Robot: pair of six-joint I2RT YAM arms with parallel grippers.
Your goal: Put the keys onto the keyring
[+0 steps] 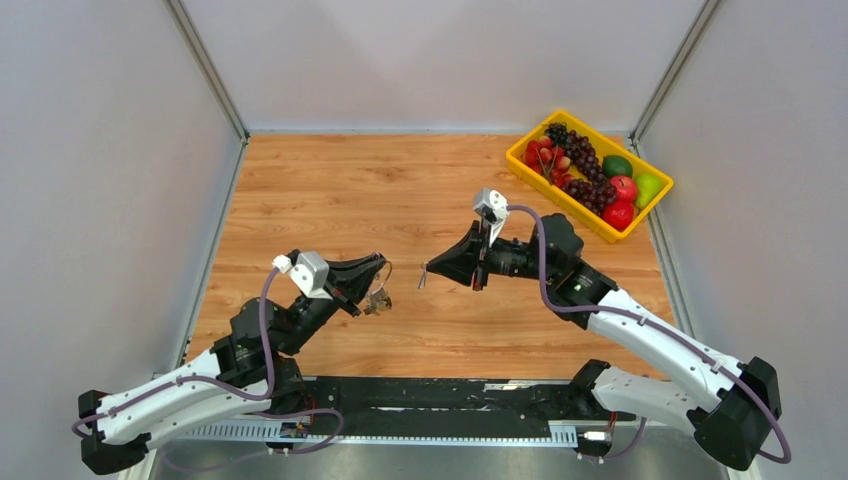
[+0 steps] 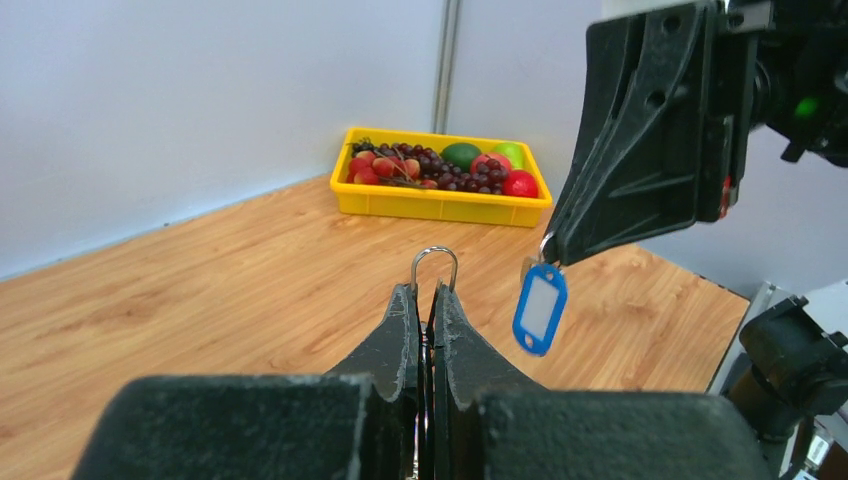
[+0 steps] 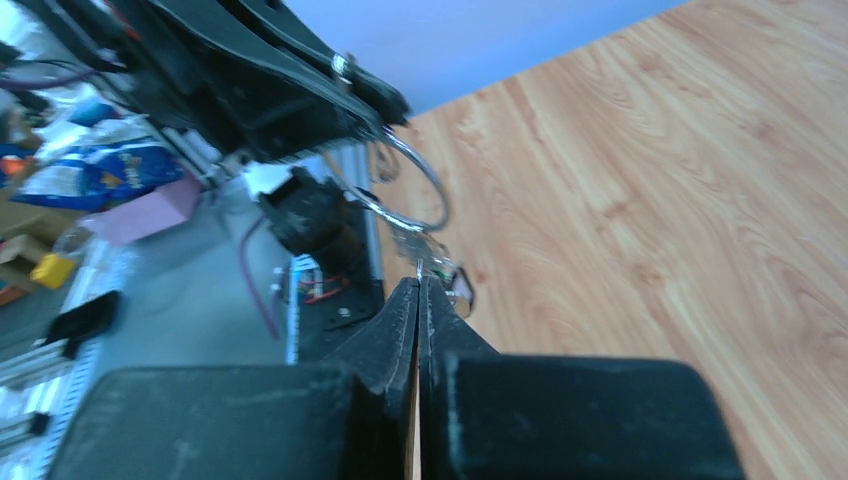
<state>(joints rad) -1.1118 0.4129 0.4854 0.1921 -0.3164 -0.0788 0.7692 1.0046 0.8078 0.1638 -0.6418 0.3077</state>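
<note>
Key and ring face each other across a short gap

The left jaws are pressed fully together on the keyring (image 2: 435, 249). Only a small arch of its thin silver wire stands up past their tips, and the loop's opening faces along the jaws' own line. In the right wrist view more of the loop shows, with a small cluster of keys (image 3: 440, 268) already hanging from it, just below the left jaws.

The right jaws are also clamped shut, pinching the blue-tagged key (image 2: 540, 306) at their very tip. The tag dangles straight down, its long axis vertical, and the metal blade is mostly hidden in the grip.

Seen from the left jaws, the held key lies ahead and off to the right, roughly level with the ring's arch, near it but not touching. Both sets of tips point at each other above the bench (image 1: 400, 190). The right jaws look like the natural mover, since they carry the key, and the move probably depends on lining the key's hole up with the wire's end
</note>
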